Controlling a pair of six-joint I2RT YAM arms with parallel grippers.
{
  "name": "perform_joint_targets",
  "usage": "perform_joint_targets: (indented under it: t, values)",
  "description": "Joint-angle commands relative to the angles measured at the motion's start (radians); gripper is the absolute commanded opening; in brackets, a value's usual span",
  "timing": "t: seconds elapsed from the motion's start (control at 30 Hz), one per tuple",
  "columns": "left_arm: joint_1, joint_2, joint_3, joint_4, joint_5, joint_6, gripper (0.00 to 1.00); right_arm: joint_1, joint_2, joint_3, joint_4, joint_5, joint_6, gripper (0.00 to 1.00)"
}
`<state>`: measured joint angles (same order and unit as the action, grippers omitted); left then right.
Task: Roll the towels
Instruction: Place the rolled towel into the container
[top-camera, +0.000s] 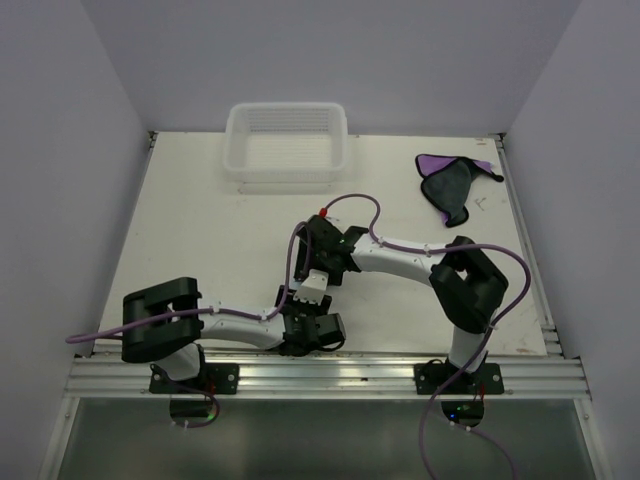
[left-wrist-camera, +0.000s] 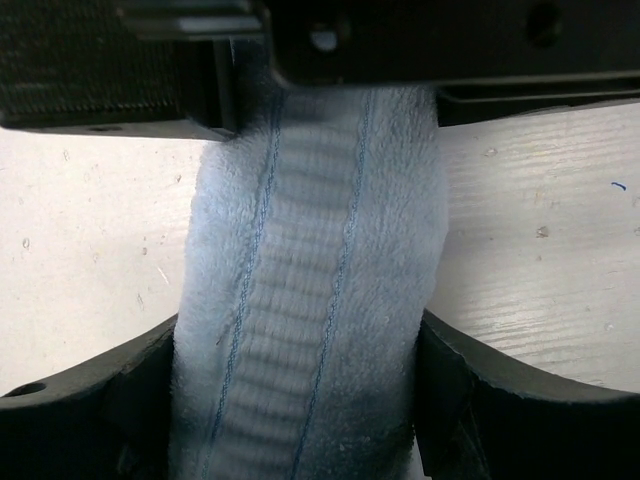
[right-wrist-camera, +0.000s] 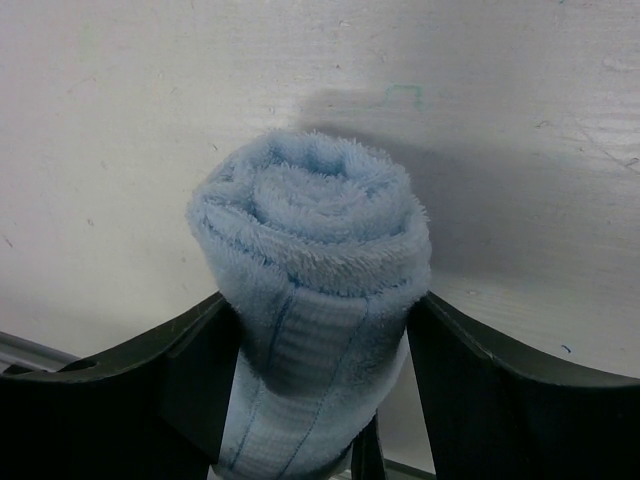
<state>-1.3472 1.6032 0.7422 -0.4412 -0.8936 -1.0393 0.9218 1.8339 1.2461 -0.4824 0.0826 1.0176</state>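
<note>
Two towels, two grippers and one basket are on the white tabletop (top-camera: 200, 230).

The light blue towel (right-wrist-camera: 310, 240), a fluffy terry cloth wound into a tight roll, lies about midway along the surface's width, nearer the near edge than the far one. The left gripper (left-wrist-camera: 300, 400) clasps one end of the roll, with its black fingers (left-wrist-camera: 110, 400) pressed against both sides. The right gripper (right-wrist-camera: 320, 370) clasps the other end in the same way, and the spiral of the roll faces its camera. The two grippers meet head to head over the roll.

The purple towel (top-camera: 455, 185), a crumpled soft cloth with its dark grey side mostly up and purple showing along its far rim, lies near the far right corner, well apart from both arms.

The white plastic basket (top-camera: 232, 150), rectangular with slotted walls, sits against the far edge, a little left of the middle. Both towels lie outside it.

Purple cables (top-camera: 355, 200) loop along each arm. A silver metal rail (top-camera: 340, 378) runs along the near edge and carries the arm bases. The bent right arm (top-camera: 470, 280) stands between the roll and the right edge.
</note>
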Motion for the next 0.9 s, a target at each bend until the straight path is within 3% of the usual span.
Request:
perform_joint_targets:
  t: [0.0,0.5,0.87]
  values:
    - [-0.009,0.009,-0.026,-0.021,-0.011,-0.030,0.75,-0.009,-0.012,0.032,-0.044,-0.006,0.007,0.69]
    - [-0.017,-0.025,-0.056,-0.008,-0.001,-0.031,0.65,-0.144,-0.091,0.055,-0.099,0.016,-0.059,0.77]
    - [-0.015,-0.147,-0.145,0.148,0.050,0.028,0.55,-0.242,-0.197,0.047,-0.122,0.023,-0.119,0.80]
